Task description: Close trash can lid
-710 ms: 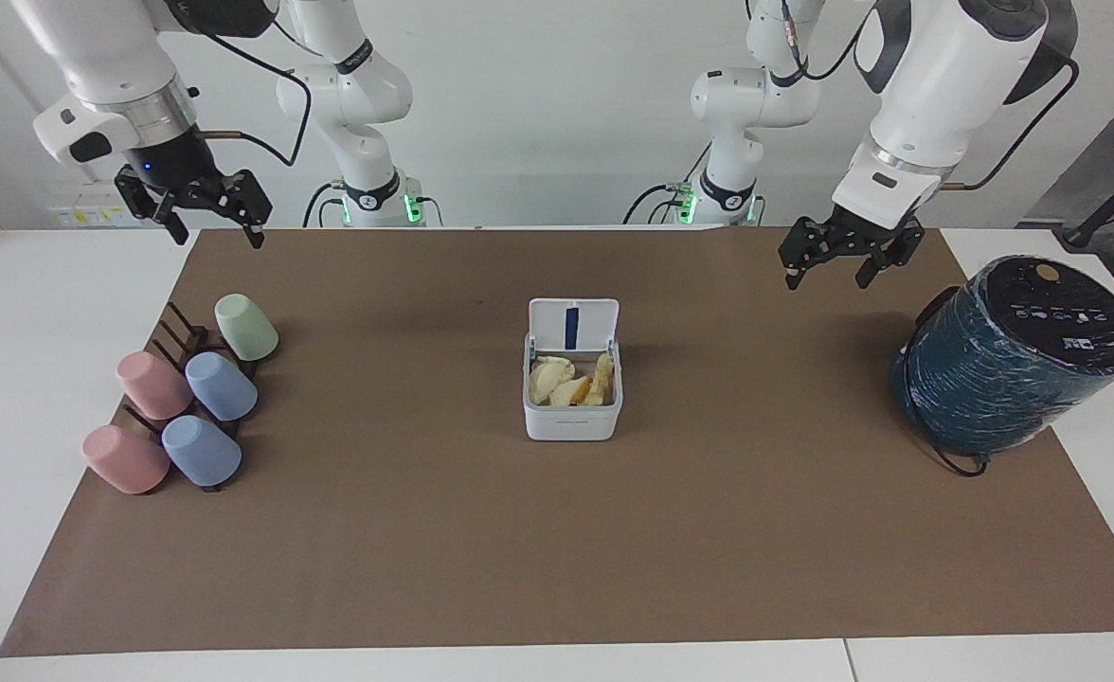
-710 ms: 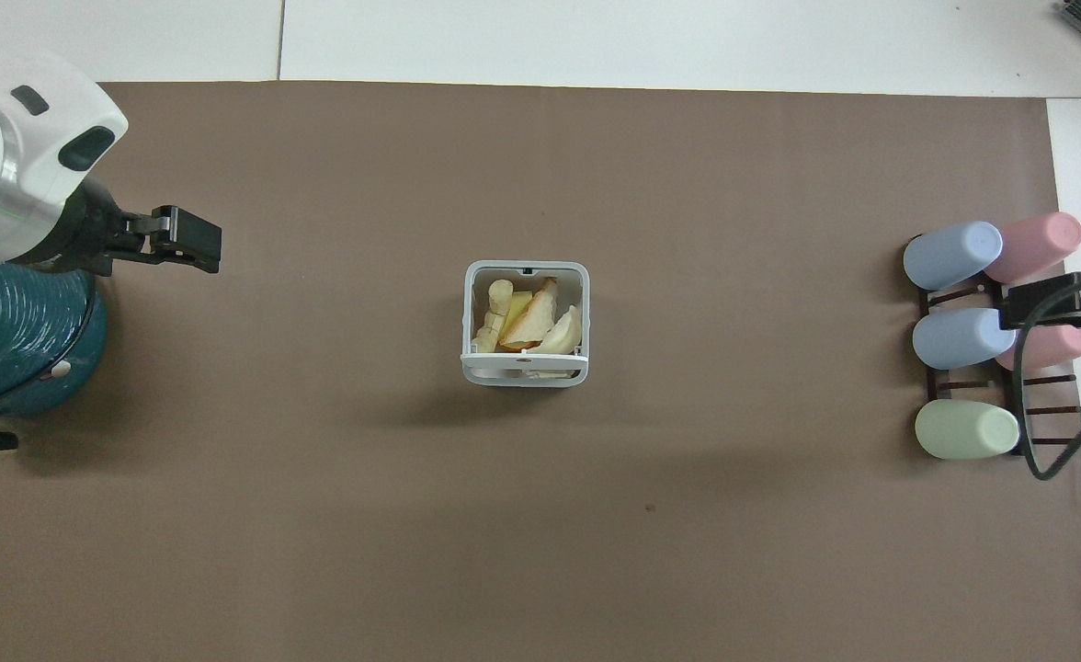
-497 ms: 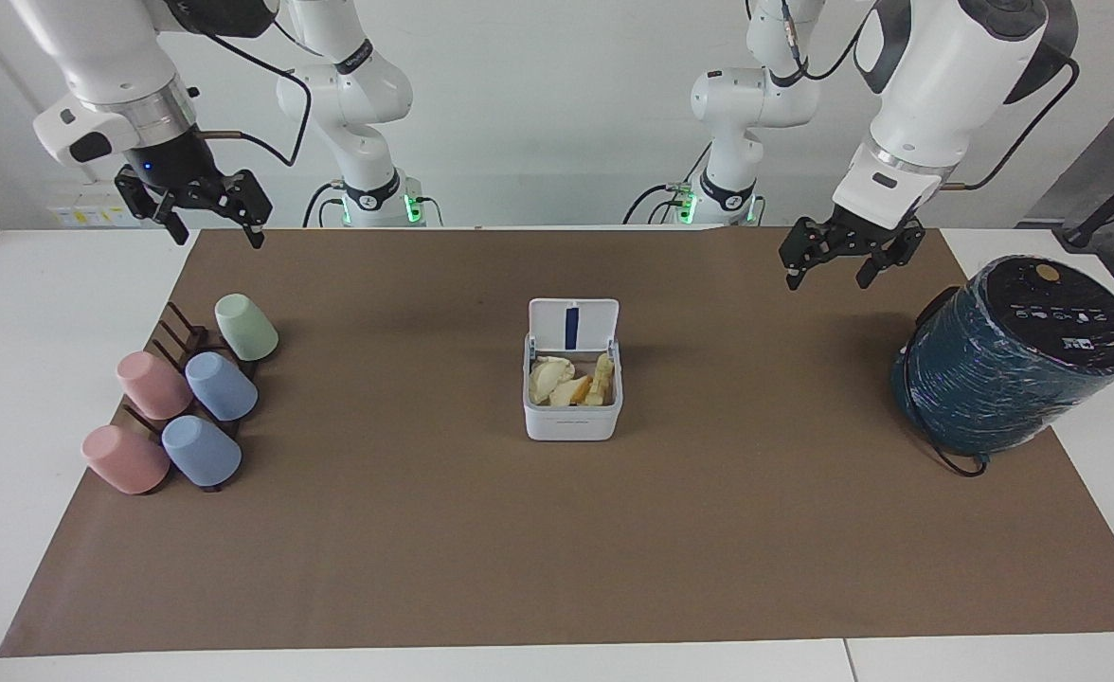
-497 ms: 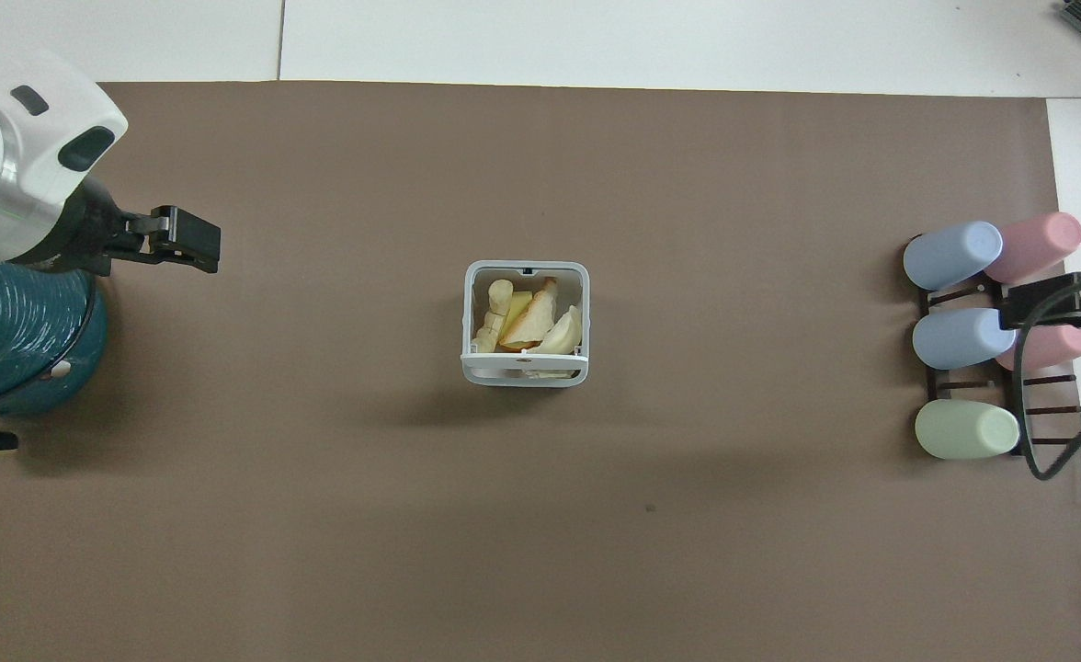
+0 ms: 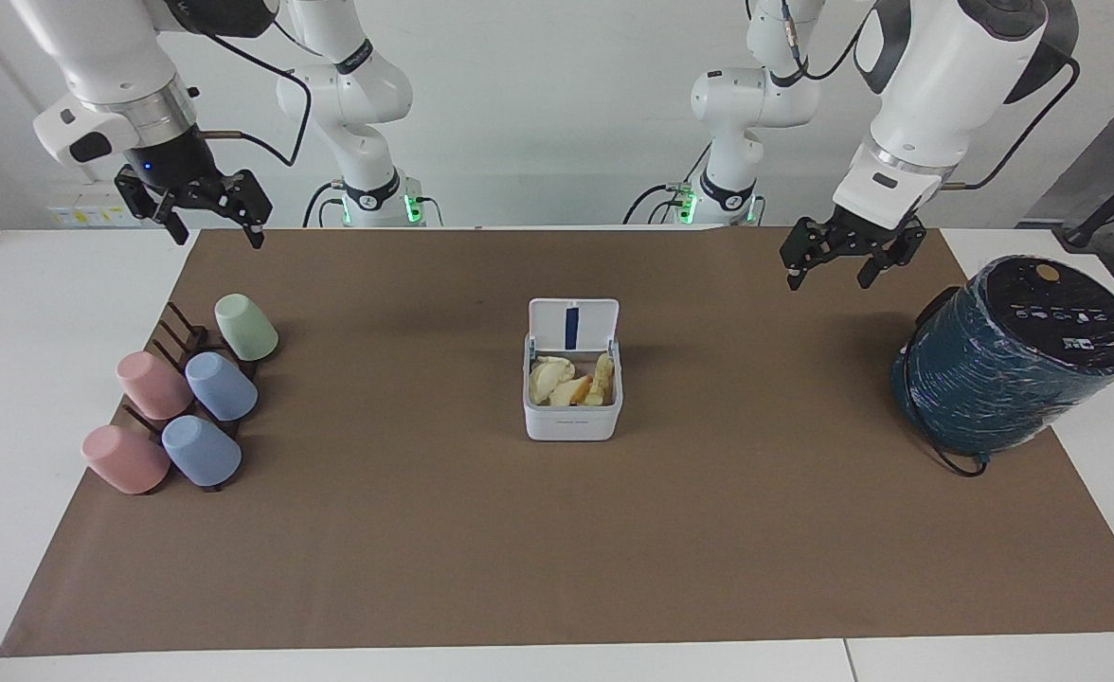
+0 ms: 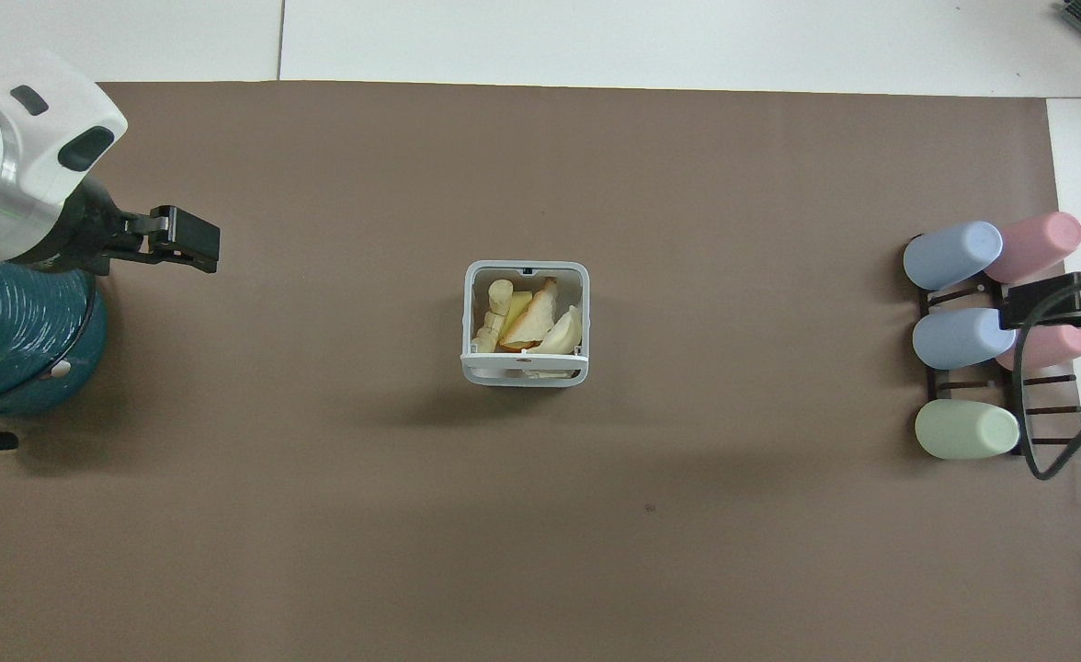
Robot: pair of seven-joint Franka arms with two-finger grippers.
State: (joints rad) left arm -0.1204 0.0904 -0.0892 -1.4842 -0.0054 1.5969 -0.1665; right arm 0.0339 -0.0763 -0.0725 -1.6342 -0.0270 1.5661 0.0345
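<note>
The trash can [image 5: 571, 422] is a small white square box in the middle of the brown mat, with food scraps inside. Its lid [image 5: 573, 325] stands open and upright on the side nearer the robots, the blue strip showing. In the overhead view the trash can [image 6: 525, 270] shows its scraps, and the lid [image 6: 524, 366] is seen edge-on. My left gripper [image 5: 829, 278] is open and empty, in the air over the mat beside the teal cylinder; it also shows in the overhead view [image 6: 193, 241]. My right gripper [image 5: 219, 237] is open and empty, over the mat's corner above the cup rack.
A large dark teal wrapped cylinder [image 5: 1012, 365] with a black top lies tilted at the left arm's end of the table. A dark rack with several pastel cups [image 5: 183, 403] sits at the right arm's end. Both also show in the overhead view: cylinder [image 6: 7, 345], cups [image 6: 963, 336].
Both grippers have shifted only very slightly. The trash can and its lid have not moved.
</note>
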